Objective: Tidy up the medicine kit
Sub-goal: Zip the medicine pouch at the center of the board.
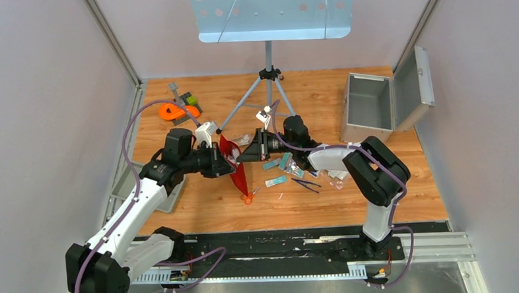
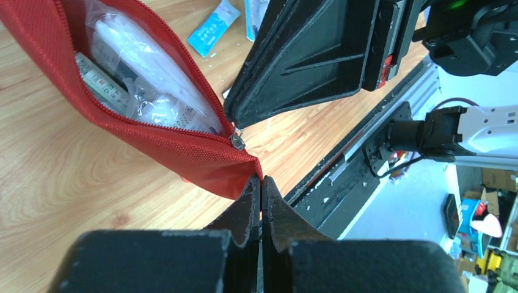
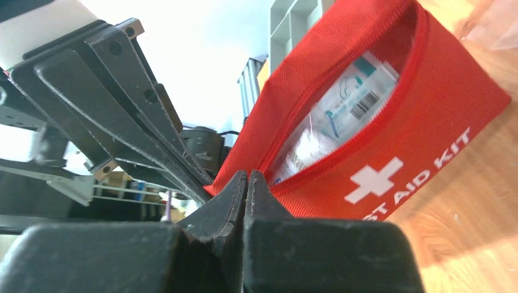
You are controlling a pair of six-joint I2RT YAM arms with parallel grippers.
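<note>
A silver-grey metal case stands open at the back right, its lid (image 1: 414, 87) swung to the right. Mid-table a red first-aid pouch (image 1: 240, 177) hangs upright between both grippers. Its zip is partly open and packets (image 2: 143, 79) show inside. My left gripper (image 2: 261, 179) is shut on the pouch's corner fabric (image 2: 214, 165). My right gripper (image 3: 247, 173) is shut at the end of the zip, and its tips meet the silver zip pull (image 2: 237, 141). The white cross and lettering (image 3: 403, 180) face the right wrist camera.
Loose teal packets (image 1: 276, 181) and a clear bag (image 1: 337, 176) lie right of the pouch. A shallow grey tray (image 1: 128, 185) sits at the left edge. A music-stand tripod (image 1: 269, 77) stands behind, with orange and green items (image 1: 176, 110) at the back left.
</note>
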